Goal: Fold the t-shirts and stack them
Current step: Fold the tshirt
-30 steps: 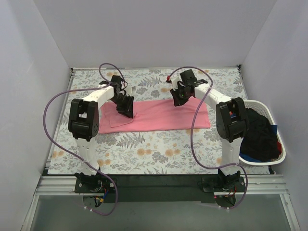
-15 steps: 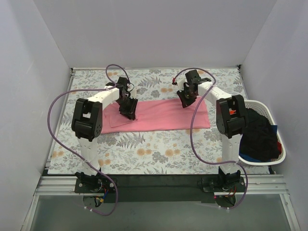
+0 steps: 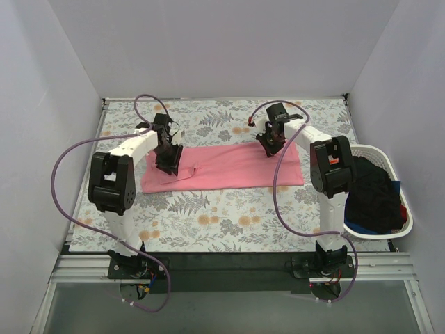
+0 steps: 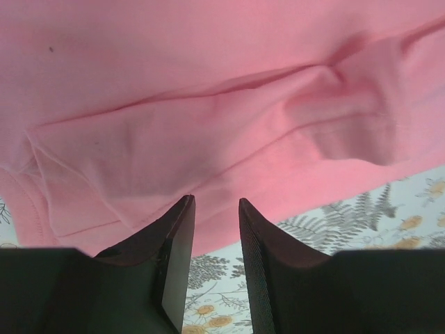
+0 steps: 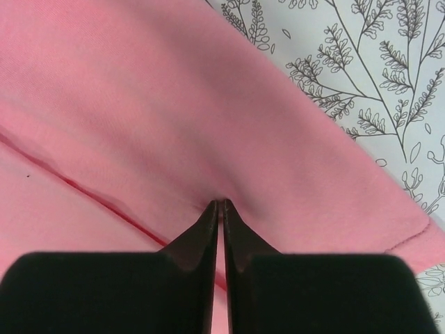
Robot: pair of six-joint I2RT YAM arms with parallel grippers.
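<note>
Top external cam: R gripper [image 5: 220, 203] jaws pinched tight on salmon-pink t-shirt [image 5: 139, 104], L gripper [image 4: 215, 203] jaws narrowly apart over its 9 o'clock end, shirt a flat strip mid tablecloth [image 3: 222, 212], basket [image 3: 407, 217] w/ dark shirts [image 3: 372, 188] at 3 o'clock

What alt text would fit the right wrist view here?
The right gripper has its black jaws closed together on a pucker of the salmon-pink cotton t-shirt, which fills most of the view. Grey leaf-patterned tablecloth shows at the upper right.
</note>
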